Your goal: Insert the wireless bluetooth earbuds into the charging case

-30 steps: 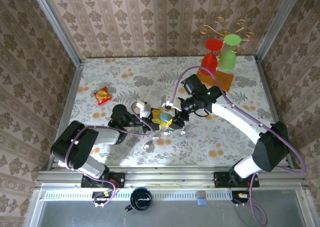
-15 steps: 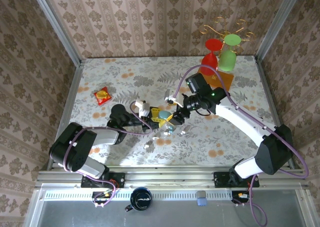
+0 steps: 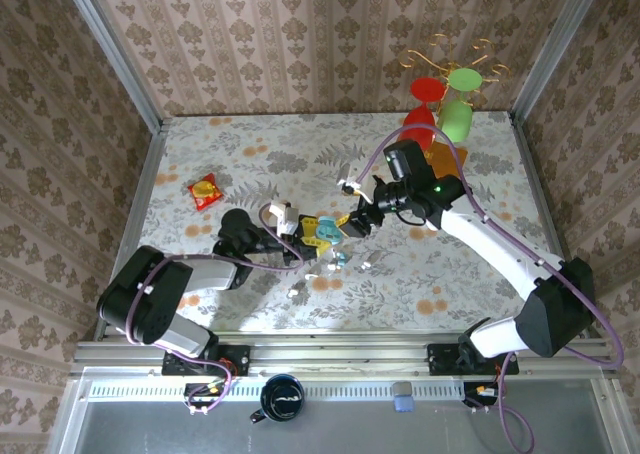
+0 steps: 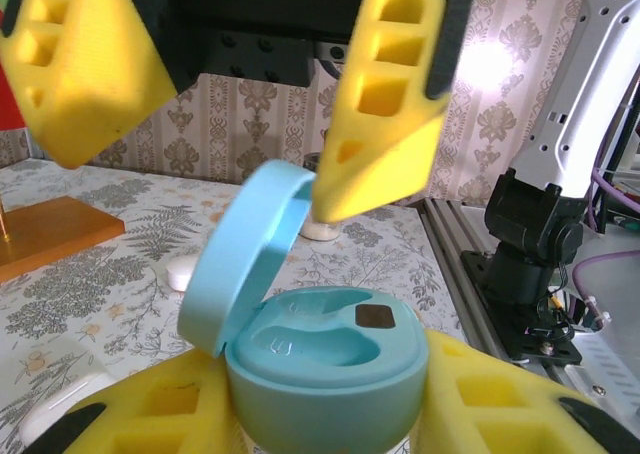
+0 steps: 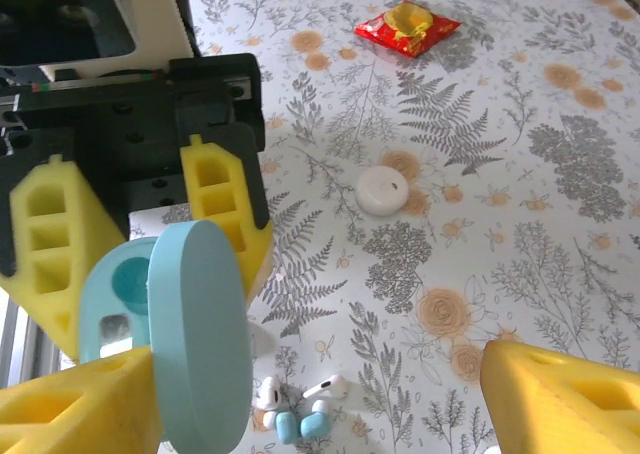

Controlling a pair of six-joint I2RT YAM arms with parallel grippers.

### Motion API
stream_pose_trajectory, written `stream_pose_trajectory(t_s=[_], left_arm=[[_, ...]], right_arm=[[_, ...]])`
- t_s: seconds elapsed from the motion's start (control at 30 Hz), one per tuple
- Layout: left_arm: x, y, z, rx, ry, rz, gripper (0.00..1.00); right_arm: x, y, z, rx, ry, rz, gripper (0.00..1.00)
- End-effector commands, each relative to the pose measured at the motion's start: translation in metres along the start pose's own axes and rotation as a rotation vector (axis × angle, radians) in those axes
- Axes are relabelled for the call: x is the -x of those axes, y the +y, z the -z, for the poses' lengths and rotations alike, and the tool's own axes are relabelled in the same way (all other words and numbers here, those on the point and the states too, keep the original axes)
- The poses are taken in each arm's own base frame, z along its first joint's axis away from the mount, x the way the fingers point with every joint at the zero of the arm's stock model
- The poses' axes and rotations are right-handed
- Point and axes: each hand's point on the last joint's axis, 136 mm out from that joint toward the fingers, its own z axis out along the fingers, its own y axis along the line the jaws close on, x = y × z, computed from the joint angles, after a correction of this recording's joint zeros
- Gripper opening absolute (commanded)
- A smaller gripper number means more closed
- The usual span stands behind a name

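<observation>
**Item 1. Left gripper** (image 3: 318,242): closed to a narrow gap on the light-blue case (image 4: 320,359), with its yellow pads (image 4: 170,414) against both flanks of the lower half. The case stands upright. Its flip lid (image 4: 240,254) is swung open toward 10 o'clock in the left wrist view. Moulded hollows and a small dark square show inside.

**Item 2. Right gripper** (image 3: 352,224): jaws spread wide and holding nothing, poised over the open case. One yellow finger sits just beside the lid's rim; whether it touches cannot be told.

**Item 3. Wireless bluetooth earbuds** (image 5: 325,386): two tiny white pieces lying loose on the table (image 3: 250,144), at 6 o'clock in the right wrist view, below the gap between that gripper's fingers. Two small light-blue pieces (image 5: 300,426) lie just beside them at 6 o'clock.

**Item 4. Charging case** (image 4: 185,271): the light-blue case held in the left gripper. Its lid is open.

**Item 5. Round white disc** (image 5: 383,189): flat on the table at 1 o'clock of the earbuds.

**Item 6. Red packet** (image 3: 205,190): at 9 o'clock on the table in the top view, well apart from the grippers.

**Item 7. Cup stand** (image 3: 440,114): at 1 o'clock on the table, with a red and a green cup over an orange base.
</observation>
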Motion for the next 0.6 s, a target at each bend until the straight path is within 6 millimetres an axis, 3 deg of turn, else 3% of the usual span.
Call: stream_pose_trajectory(t_s=[0.0, 0.13, 0.2, 0.37, 0.53, 0.57], left_arm=[[0.009, -0.012, 0.002, -0.049, -0.013, -0.06, 0.29], [0.01, -0.012, 0.002, -0.049, -0.014, -0.059, 0.29], [0.01, -0.011, 0.002, -0.048, -0.015, -0.061, 0.29], [0.015, -0.011, 0.002, -0.05, -0.022, -0.065, 0.29], [0.019, -0.009, 0.001, -0.043, -0.027, -0.064, 0.29], [0.019, -0.007, 0.001, -0.036, -0.028, -0.062, 0.29]], right_arm=[[0.007, -0.012, 0.004, -0.062, -0.027, -0.006, 0.81], [0.011, -0.021, 0.004, -0.104, -0.043, -0.013, 0.81], [0.02, -0.02, 0.014, -0.128, -0.07, 0.003, 0.81], [0.017, -0.022, 0.015, -0.142, -0.054, 0.002, 0.8], [0.016, 0.009, 0.012, 0.04, -0.053, -0.011, 0.76], [0.011, 0.012, 0.004, 0.077, -0.045, -0.032, 0.76]])
